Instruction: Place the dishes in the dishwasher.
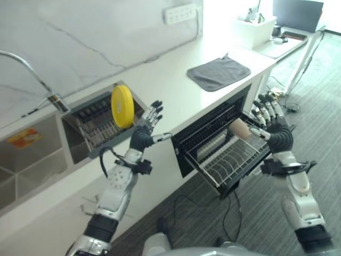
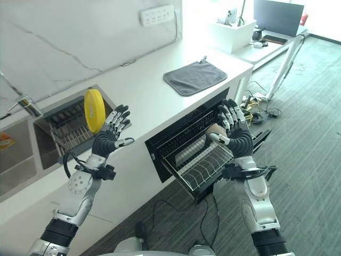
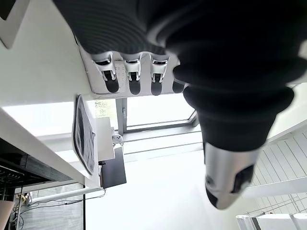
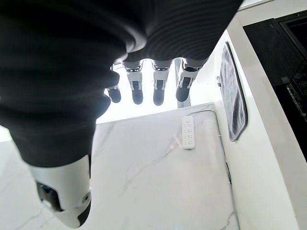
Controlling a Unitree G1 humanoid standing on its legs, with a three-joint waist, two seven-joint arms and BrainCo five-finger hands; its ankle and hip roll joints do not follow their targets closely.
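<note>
Round yellow plate [image 1: 122, 106] upright, perhaps plastic

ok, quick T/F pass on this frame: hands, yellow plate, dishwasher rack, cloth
1. The yellow plate stands on edge in the sink rack. True.
2. The left hand grips the yellow plate. False: its fingers are spread and it holds nothing, apart from the plate.
3. The dishwasher rack is pulled out. True.
4. The grey cloth hangs over the dishwasher door. False: it lies flat on the counter.
5. The right hand is shut in a fist. False: its fingers are straight, above the pulled-out rack.
</note>
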